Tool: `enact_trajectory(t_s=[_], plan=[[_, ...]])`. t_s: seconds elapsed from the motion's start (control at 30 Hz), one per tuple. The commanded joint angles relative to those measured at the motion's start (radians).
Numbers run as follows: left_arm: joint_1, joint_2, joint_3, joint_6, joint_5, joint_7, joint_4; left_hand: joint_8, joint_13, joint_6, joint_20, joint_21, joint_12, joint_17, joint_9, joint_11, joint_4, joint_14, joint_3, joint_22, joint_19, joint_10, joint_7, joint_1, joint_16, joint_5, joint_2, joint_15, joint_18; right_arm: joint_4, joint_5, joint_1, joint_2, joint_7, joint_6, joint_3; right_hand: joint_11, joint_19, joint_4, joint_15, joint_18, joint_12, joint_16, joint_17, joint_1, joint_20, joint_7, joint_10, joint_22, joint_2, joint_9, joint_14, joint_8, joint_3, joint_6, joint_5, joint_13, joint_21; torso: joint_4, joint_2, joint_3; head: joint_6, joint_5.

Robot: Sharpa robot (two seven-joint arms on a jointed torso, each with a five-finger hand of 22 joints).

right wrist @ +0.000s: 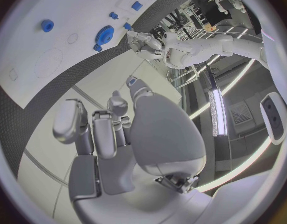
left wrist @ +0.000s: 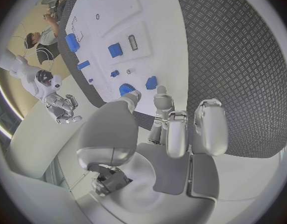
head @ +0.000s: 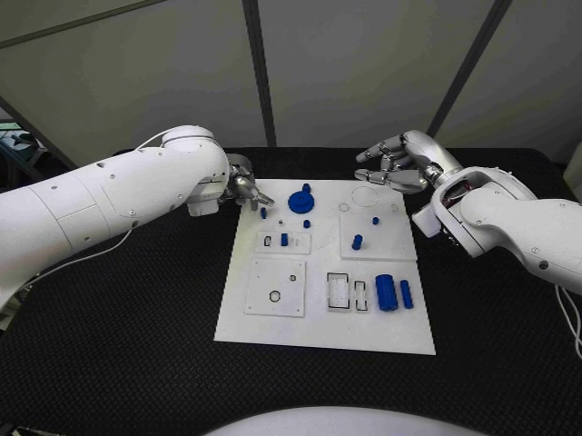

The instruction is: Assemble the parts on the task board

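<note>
- Here the task board point(head: 328, 336) lies flat in the middle of the black table point(head: 107, 363), its long side running away from the robot, probably so that both arms reach it from opposite sides.
- Blue parts sit on the board: a gear point(head: 301, 203) near the far edge, small pegs point(head: 358, 242) around the middle, and two cylinders point(head: 386, 292) lying side by side towards the near right.
- The left hand point(head: 246, 189) hangs at the board's far left corner, close to the gear; its fingers are loosely bent and slightly apart, and nothing appears between them. This placement suggests an approach to the small blue block left of the gear, though contact cannot be confirmed.
- The right hand point(head: 398, 163) is held above the table beyond the board's far right corner, fingers curled but apart, holding nothing visible; it seems parked clear of the work.
- The left wrist view shows what the head view hides behind the arm: the fingertips point(left wrist: 163, 93) end just short of two blue parts point(left wrist: 151, 82), with a gap visible.
- The right wrist view shows that hand's fingers point(right wrist: 118, 107) well apart from the board, and the gear point(right wrist: 106, 34) beside the left hand point(right wrist: 138, 40).
</note>
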Motion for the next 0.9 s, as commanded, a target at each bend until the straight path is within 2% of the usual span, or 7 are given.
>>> enact_trajectory(t_s=[0.03,0.4,0.9], plan=[[0.001,0.003,0.000,0.010,-0.008,0.004,-0.004,-0.006,-0.001,0.005,0.008,-0.003,-0.004,0.248,-0.002,0.001,0.000,0.102,-0.007,0.013,0.002,-0.006,0.001,0.013,-0.002,0.003,0.004,0.008,-0.007,0.001,-0.002,0.001,0.001,0.005,0.005,0.001,0.001,-0.003,0.007,-0.005,0.010,-0.002,-0.003,0.068,-0.010,-0.004,0.000,0.003,0.000,-0.003,-0.001,0.058,0.006,0.001,-0.009,0.003,-0.002,-0.004,0.0008,0.000,-0.0002,-0.001,0.000],[-0.003,0.012,-0.012,0.018,-0.004,0.004,-0.018,-0.008,-0.001,0.011,0.008,-0.002,-0.002,0.249,-0.007,0.000,-0.003,0.102,-0.014,0.015,0.002,-0.006,0.000,0.032,-0.001,0.003,0.008,0.008,-0.007,0.001,-0.002,0.001,0.003,0.005,0.006,0.001,0.000,-0.002,0.008,-0.006,0.010,-0.001,-0.003,0.069,-0.010,-0.004,0.000,0.004,0.000,-0.002,-0.001,0.058,0.007,0.001,-0.010,0.005,-0.001,-0.004,0.0001,0.000,-0.0004,-0.002,0.001],[-0.006,0.015,-0.014,0.013,-0.003,0.005,-0.012,-0.008,-0.003,0.016,0.008,-0.002,-0.002,0.248,-0.010,0.000,-0.004,0.102,-0.017,0.016,0.002,-0.007,0.000,0.044,-0.002,0.004,0.014,0.007,-0.007,0.001,-0.002,0.001,0.004,0.003,0.007,0.001,0.000,-0.002,0.008,-0.006,0.010,-0.001,-0.003,0.069,-0.010,-0.004,0.000,0.004,0.000,-0.002,-0.001,0.058,0.007,0.001,-0.010,0.005,-0.001,-0.004,0.0010,0.000,-0.0003,-0.006,0.001]])
